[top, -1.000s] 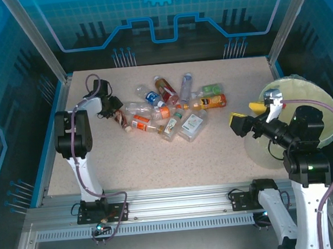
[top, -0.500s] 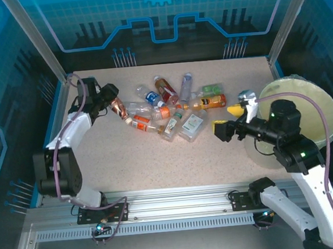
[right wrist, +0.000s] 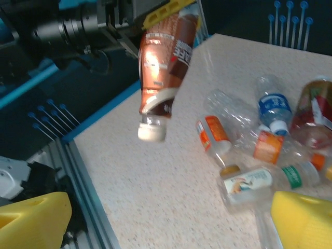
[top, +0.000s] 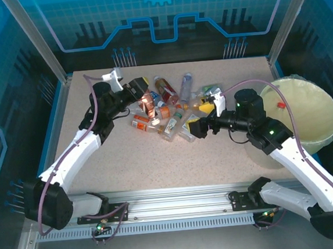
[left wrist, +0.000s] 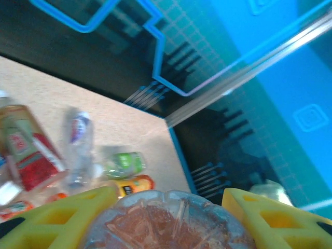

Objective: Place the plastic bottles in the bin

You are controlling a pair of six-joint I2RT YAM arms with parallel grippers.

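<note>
- Table (top: 157,154) has open speckled room in the lower half of the top view. Its left side ends in a blue rail, and frame posts stand at the upper corners.
- Bin (top: 308,109) stands at the right edge of the frame, well apart from the held bottle. The way to it passes over the pile and over the right arm.
- Pile of plastic bottles (top: 174,112) lies in the upper middle, many of them touching. I think a low pass can knock some toward the far edge.
- Right gripper (top: 200,114), jaws wide and empty, hangs just beside the pile, between the left arm and the bin. Collision of the two arms is the main risk.
- Left gripper (top: 143,94) is closed on a brown bottle (top: 148,104), above the left side of the pile.
- Brown bottle hangs cap down, gripped near its base. I judge that a fast swing may let it slip.
</note>
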